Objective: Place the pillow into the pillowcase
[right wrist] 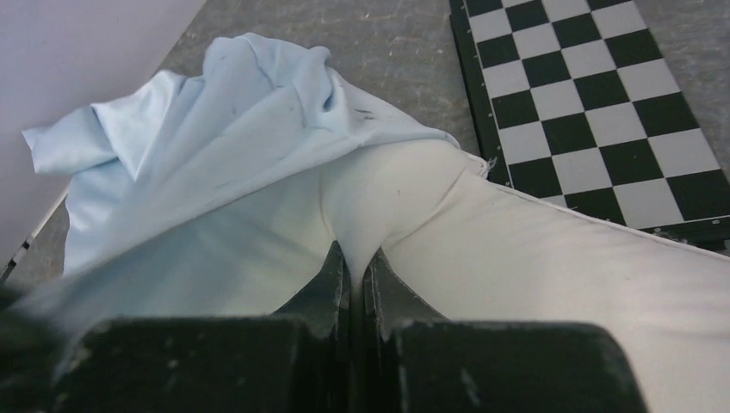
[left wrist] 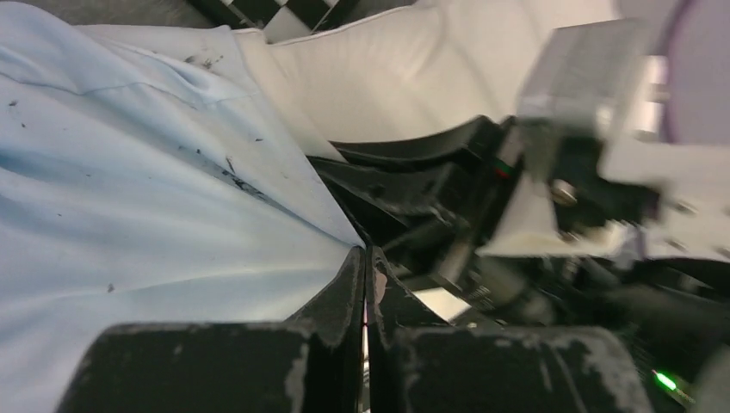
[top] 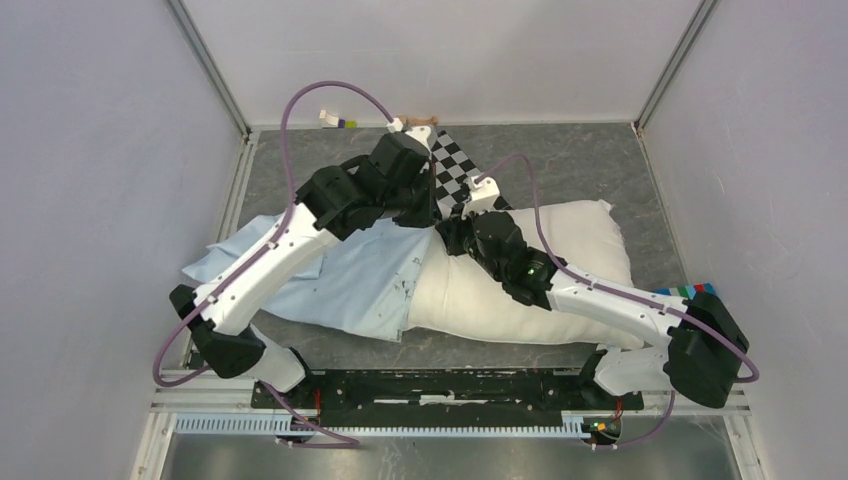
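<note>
The cream-white pillow (top: 570, 255) lies across the middle right of the table, with its left end under the edge of the pale blue pillowcase (top: 330, 285), which spreads wrinkled to the left. My left gripper (top: 425, 208) is shut, and the pillowcase's edge (left wrist: 129, 172) runs into its tips (left wrist: 366, 254) beside the pillow (left wrist: 387, 69). My right gripper (top: 455, 235) is shut on a pinched fold of the pillow (right wrist: 559, 267) at its tips (right wrist: 357, 262), with the pillowcase (right wrist: 198, 146) bunched just beyond. The two grippers are close together at the pillowcase's opening.
A black-and-white checkerboard panel (top: 450, 165) lies behind the pillow and shows in the right wrist view (right wrist: 594, 95). Enclosure walls stand on three sides. A black rail (top: 440, 385) runs along the near edge. A small coloured block (top: 690, 290) sits at the right.
</note>
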Action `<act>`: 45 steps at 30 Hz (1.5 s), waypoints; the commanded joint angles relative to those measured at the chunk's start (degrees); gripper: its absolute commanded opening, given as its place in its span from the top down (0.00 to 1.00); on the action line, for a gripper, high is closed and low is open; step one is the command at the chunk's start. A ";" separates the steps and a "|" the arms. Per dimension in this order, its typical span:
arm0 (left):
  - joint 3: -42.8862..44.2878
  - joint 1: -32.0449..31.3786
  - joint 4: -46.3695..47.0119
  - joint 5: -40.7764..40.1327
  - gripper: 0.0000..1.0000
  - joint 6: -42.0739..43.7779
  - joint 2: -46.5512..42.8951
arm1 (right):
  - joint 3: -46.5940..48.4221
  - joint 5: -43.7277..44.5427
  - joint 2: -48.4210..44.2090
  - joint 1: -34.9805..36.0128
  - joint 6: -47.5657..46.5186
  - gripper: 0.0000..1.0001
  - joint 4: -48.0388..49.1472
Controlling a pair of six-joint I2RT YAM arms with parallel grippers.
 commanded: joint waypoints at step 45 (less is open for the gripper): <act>-16.41 15.41 18.11 17.48 0.77 -0.94 1.37 | 7.43 8.22 1.79 5.41 -15.78 1.00 -13.99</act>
